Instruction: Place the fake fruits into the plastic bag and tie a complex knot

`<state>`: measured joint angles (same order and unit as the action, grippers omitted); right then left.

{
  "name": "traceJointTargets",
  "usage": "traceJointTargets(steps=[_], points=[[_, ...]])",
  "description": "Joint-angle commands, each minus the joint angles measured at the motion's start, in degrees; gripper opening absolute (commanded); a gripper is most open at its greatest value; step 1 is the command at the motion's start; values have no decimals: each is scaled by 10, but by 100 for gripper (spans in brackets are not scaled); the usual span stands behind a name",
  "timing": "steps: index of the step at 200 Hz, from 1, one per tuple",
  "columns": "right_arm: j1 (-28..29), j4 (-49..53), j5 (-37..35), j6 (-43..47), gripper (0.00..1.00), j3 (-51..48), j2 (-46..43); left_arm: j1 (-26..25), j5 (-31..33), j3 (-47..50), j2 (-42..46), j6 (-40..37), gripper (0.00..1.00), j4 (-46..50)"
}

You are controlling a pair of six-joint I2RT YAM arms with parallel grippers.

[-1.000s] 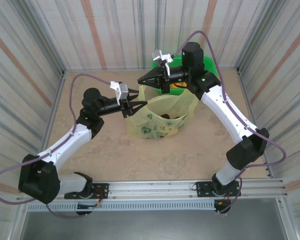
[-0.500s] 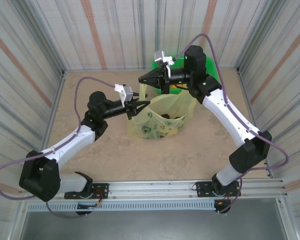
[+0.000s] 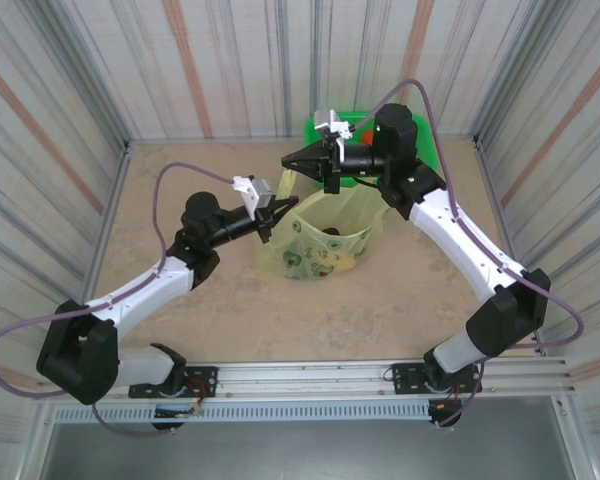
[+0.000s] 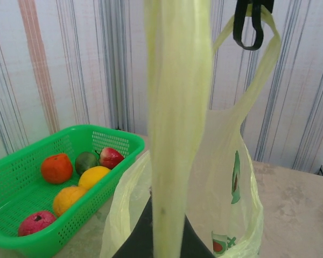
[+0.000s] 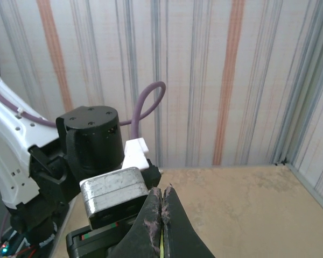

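The yellow-green plastic bag (image 3: 325, 245) stands mid-table with its mouth open and dark fake fruits (image 3: 332, 236) inside. My left gripper (image 3: 271, 214) is shut on one handle strip (image 4: 177, 107), which runs taut up the middle of the left wrist view from between the dark fingers (image 4: 137, 239). My right gripper (image 3: 290, 165), higher and behind, is shut on the top of the same handle strip (image 4: 258, 70); a yellow sliver shows between its fingers (image 5: 151, 220). A knot is out of view. More fake fruits (image 4: 94, 176) lie in the basket.
The bright green basket (image 4: 21, 242) sits at the back, behind the bag and under the right arm (image 3: 450, 225), holding oranges (image 4: 56, 167), an avocado (image 4: 86, 161) and a red fruit (image 4: 111, 157). Striped walls (image 3: 60, 120) enclose the table on three sides.
My left gripper has closed on the bag's handle and moved right and down toward the bag. The right gripper has shifted slightly right, still holding the same handle.
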<state>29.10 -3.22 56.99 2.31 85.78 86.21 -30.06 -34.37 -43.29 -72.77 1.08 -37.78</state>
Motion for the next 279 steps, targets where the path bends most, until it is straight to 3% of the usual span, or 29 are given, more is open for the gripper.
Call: traceJointTargets(steps=[1, 69, 115, 138, 159, 182, 217, 247, 279], points=[[-17, -52, -15, -27, 0, -29, -39, 7, 17, 21, 21, -13, 0, -8], [-61, -105, -110, -27, 0, -123, -91, 26, 20, 20, 46, -8, 0, 36], [-55, -88, -96, -31, 0, -109, -79, 27, 21, 17, 45, -11, 0, 43], [-40, -55, -76, -27, 0, -74, -68, 27, 42, -16, 43, -32, 0, 116], [-16, -25, -92, -16, 33, -41, -66, 34, 39, -43, 33, -34, 0, 158], [-7, -3, -137, -59, 56, 3, -69, 53, 35, -60, 21, -7, 0, 163], [-3, 8, -152, -132, 66, 47, -86, 97, 19, -99, -3, 23, 0, 174], [-1, 3, -172, -189, 63, 61, -90, 103, -8, -107, -17, 19, 0, 171], [-30, 64, -191, -168, 60, 49, -113, 104, -4, -71, -1, 17, 0, 134]])
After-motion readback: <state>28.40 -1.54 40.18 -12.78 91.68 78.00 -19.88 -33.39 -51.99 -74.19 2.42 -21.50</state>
